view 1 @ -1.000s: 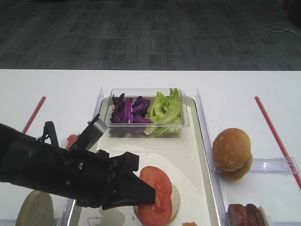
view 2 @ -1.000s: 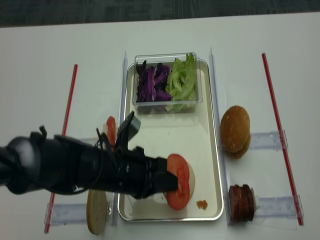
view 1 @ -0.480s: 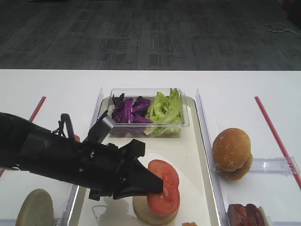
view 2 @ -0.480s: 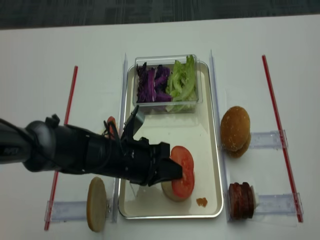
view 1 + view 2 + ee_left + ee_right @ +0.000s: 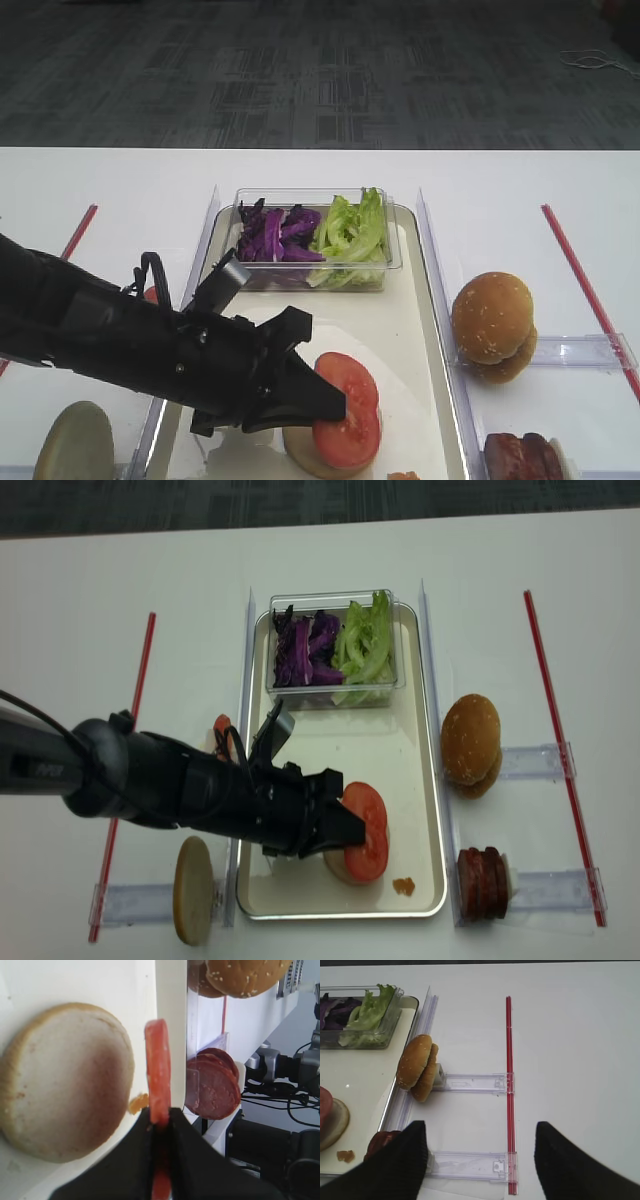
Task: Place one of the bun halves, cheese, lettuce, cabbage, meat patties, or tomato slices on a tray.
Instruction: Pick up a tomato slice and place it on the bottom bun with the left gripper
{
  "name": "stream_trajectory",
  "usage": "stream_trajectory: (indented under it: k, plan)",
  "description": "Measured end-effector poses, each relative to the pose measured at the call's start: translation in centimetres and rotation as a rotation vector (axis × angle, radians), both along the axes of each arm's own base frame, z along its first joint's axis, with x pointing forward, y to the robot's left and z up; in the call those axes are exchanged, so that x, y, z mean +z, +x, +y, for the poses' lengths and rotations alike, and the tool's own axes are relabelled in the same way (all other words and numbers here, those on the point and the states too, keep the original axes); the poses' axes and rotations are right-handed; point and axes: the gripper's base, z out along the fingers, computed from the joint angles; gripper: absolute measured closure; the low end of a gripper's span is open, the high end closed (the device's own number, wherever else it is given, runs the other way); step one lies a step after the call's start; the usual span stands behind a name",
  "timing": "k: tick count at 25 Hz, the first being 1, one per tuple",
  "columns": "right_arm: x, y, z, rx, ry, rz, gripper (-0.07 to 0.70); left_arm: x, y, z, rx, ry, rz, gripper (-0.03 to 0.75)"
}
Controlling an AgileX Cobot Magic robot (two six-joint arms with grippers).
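Observation:
My left gripper (image 5: 335,408) is shut on a red tomato slice (image 5: 352,410), pinching its edge. The slice stands tilted just above a flat bun half (image 5: 305,452) that lies on the off-white tray (image 5: 410,330). In the left wrist view the tomato slice (image 5: 158,1060) shows edge-on between the closed fingers (image 5: 185,1160), beside the pale cut face of the bun half (image 5: 65,1090). My right gripper (image 5: 481,1127) hangs open over the bare table right of the tray, with nothing between its fingers.
A clear box at the tray's far end holds purple cabbage (image 5: 275,232) and lettuce (image 5: 350,230). A sesame bun (image 5: 492,318) and meat patties (image 5: 520,455) stand right of the tray. Another bun half (image 5: 72,445) and a tomato slice (image 5: 152,293) sit left of it. Red strips (image 5: 585,285) flank the area.
The left arm has shifted a little to the right with the tomato slice, which now stands more on edge over the bun half. The grip is unchanged.

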Motion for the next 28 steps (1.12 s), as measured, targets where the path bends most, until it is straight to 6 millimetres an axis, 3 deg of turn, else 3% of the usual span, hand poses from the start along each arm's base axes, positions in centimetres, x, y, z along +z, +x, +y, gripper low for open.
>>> stream_trajectory:
  k: [28]
  plan:
    - [0.0,0.0,0.0,0.0,0.0,0.0,0.163,-0.52,0.3,0.22,-0.004,0.052,-0.067,0.652]
